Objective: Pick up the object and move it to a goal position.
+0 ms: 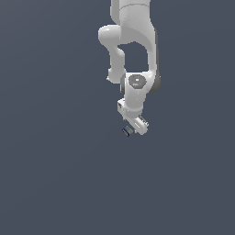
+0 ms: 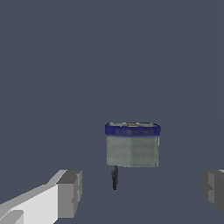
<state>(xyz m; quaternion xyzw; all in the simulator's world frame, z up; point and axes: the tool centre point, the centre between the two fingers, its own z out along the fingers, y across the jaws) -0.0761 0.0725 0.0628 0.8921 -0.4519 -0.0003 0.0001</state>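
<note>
In the exterior view the object is seen just beside the lowered gripper, and in the wrist view it is framed between spread, empty fingers, so the approach is judged underway, with closure needed next.

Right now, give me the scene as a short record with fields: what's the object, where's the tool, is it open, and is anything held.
object: small grey block with a dark navy-blue top band, thin dark stub beneath it
tool: white two-fingered tool on the white robot arm
tool state: open, fingers spread wide
contact: none seen; block sits between and beyond the fingers in the wrist view
held: nothing
surface: plain dark grey-blue ground
goal marker: none visible
</note>
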